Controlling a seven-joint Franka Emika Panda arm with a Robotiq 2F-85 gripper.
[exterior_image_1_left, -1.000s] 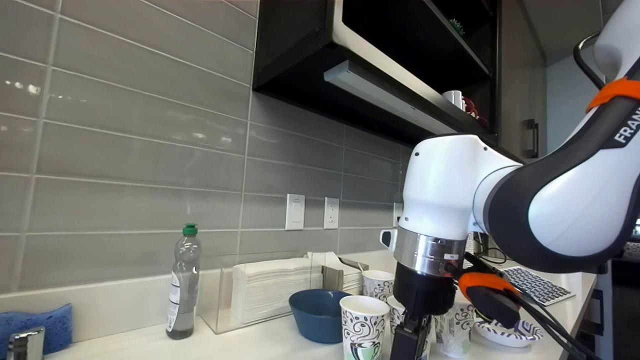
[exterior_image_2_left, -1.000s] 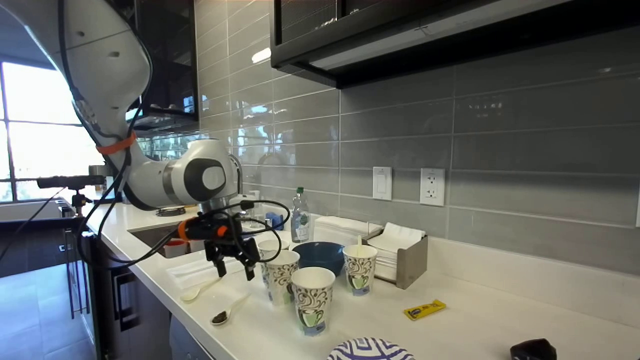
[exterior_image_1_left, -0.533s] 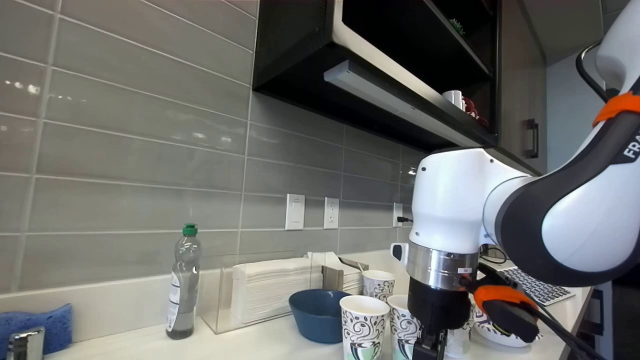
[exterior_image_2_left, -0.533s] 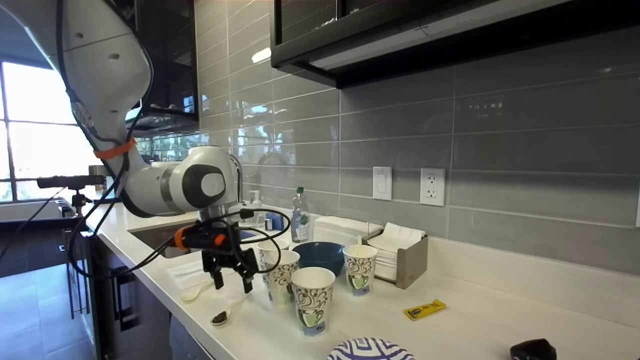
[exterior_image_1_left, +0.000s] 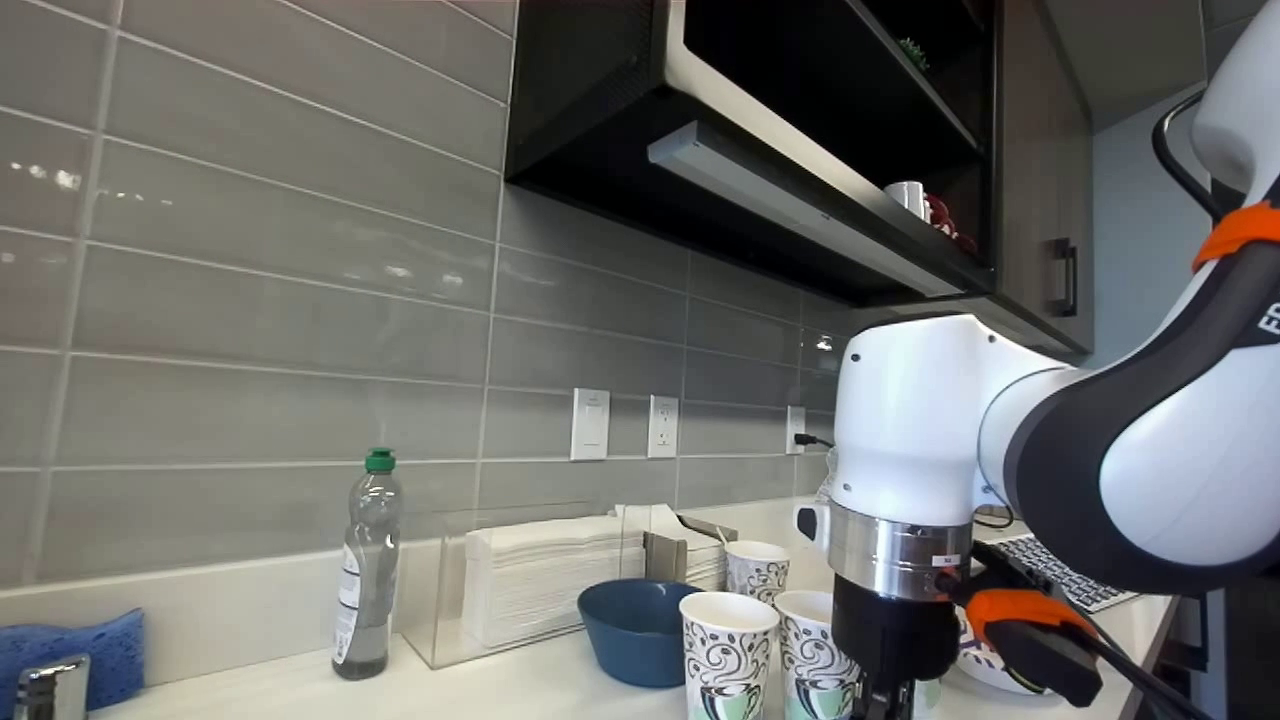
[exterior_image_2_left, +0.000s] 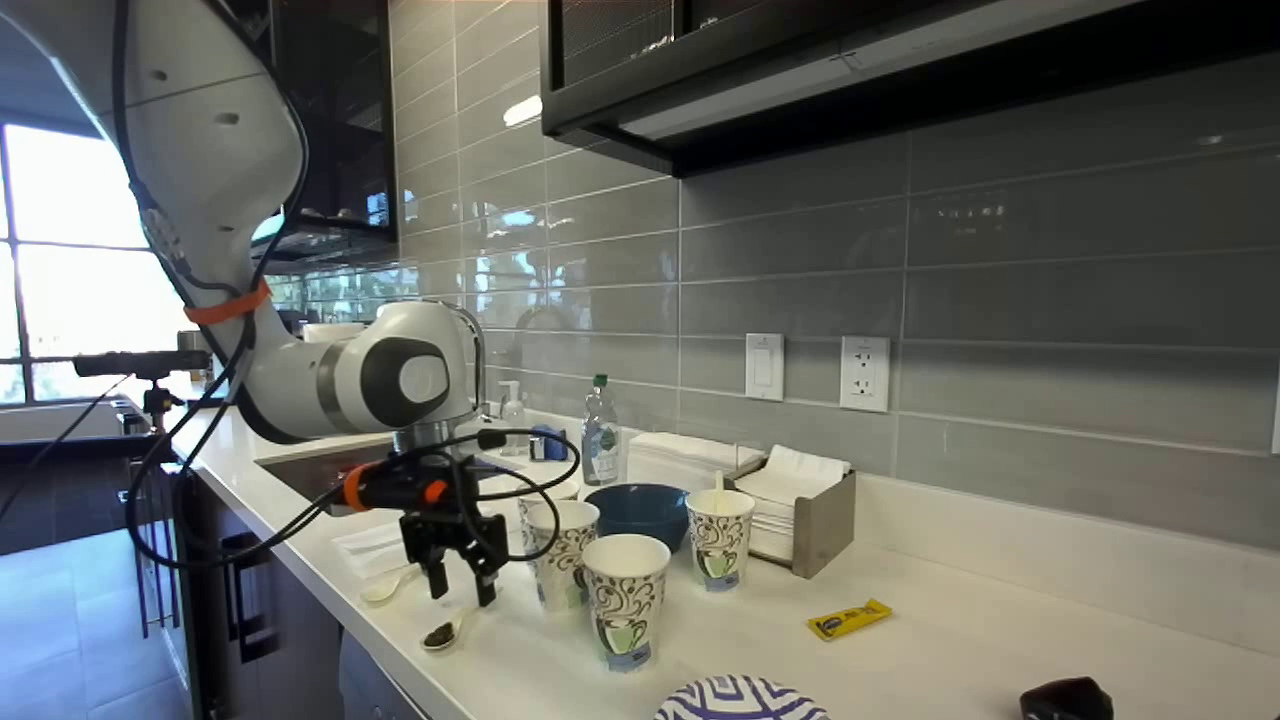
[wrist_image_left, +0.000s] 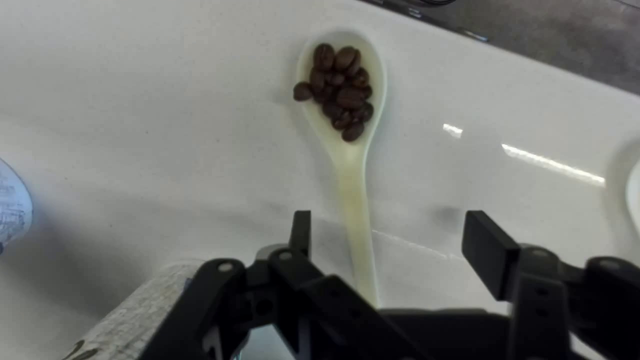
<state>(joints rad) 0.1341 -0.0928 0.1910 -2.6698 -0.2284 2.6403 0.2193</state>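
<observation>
The spoon (wrist_image_left: 354, 180) lies on the counter (wrist_image_left: 150, 125) near the front edge, its handle (wrist_image_left: 359, 225) under the gripper (wrist_image_left: 388, 227). In the wrist view its long axis runs almost straight up and down, the lower end leaning slightly right: the head (wrist_image_left: 334, 140) is at the top, and the handle comes down between the fingers (wrist_image_left: 485, 250). These stand wide, one on each side — counter shows between each of them and the handle, which runs nearer the finger at that view's left. The line from finger to finger crosses the handle close to square; the handle's tip is hidden by the gripper's body. Dark beans (wrist_image_left: 345, 95) heap in the head, one of them out on its rim.

In an exterior view the head points toward the counter's edge, and the handle slants back toward the cups (exterior_image_2_left: 627, 590). A second spoon (exterior_image_2_left: 378, 592) lies near, slanting much the same way — its handle partly behind the gripper. Beyond the cups are a blue bowl (exterior_image_2_left: 640, 510) and a bottle (exterior_image_2_left: 601, 440); a yellow packet (exterior_image_2_left: 849, 620) lies well apart.
</observation>
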